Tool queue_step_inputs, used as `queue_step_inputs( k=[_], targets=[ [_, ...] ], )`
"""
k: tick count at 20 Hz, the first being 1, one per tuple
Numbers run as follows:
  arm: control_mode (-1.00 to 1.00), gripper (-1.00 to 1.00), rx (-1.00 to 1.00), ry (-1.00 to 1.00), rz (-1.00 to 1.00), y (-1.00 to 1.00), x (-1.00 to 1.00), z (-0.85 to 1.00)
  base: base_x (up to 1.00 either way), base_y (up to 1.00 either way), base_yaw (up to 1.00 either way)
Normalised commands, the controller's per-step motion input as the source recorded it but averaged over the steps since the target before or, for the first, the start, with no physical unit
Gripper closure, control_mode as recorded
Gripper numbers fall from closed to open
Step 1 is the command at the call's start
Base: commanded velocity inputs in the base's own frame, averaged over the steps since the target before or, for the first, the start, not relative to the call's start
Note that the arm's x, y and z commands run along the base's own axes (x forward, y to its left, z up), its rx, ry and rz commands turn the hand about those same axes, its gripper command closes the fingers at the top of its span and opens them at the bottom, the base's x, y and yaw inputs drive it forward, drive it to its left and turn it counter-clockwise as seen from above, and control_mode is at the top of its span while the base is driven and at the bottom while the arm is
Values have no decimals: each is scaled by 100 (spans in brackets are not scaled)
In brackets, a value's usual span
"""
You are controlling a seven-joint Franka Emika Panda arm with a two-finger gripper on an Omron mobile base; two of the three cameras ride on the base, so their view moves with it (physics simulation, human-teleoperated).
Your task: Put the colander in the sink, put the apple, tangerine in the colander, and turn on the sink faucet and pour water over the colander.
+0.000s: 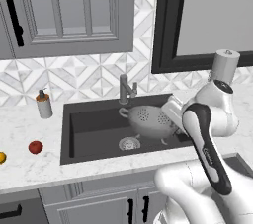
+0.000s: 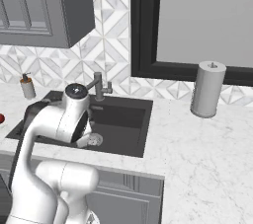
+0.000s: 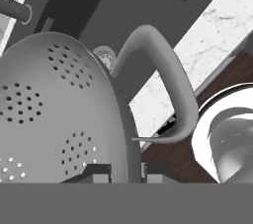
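You've got the sink (image 1: 91, 131) running lengthwise along the counter. The colander (image 1: 148, 119) hangs over its right half, tipped sideways, handles left-right. Gripper (image 3: 126, 171) is clamped tight on its rim. Apple (image 1: 35, 147) and tangerine (image 1: 2, 157) sit on the left counter.

Kitchen: sink (image 1: 89, 124), faucet (image 1: 126, 89), marble counter (image 2: 207, 144), cabinets (image 1: 69, 11).
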Motion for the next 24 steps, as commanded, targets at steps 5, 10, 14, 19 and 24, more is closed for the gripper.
queue_step_inputs(
  k=[5, 10, 14, 19, 24],
  targets=[
    [-100, 100, 0, -5, 22, -85, 0, 8, 0, 0, 0],
    [-100, 100, -6, 1, 23, -40, 44, -7, 0, 0, 0],
    [-100, 100, 0, 5, 23, -20, 82, -14, 0, 0, 0],
    [-100, 100, -3, 11, 14, 1, 89, -26, 0, 0, 0],
    [-100, 100, -4, 10, 3, 0, 53, -37, 0, 0, 0]
  ],
)
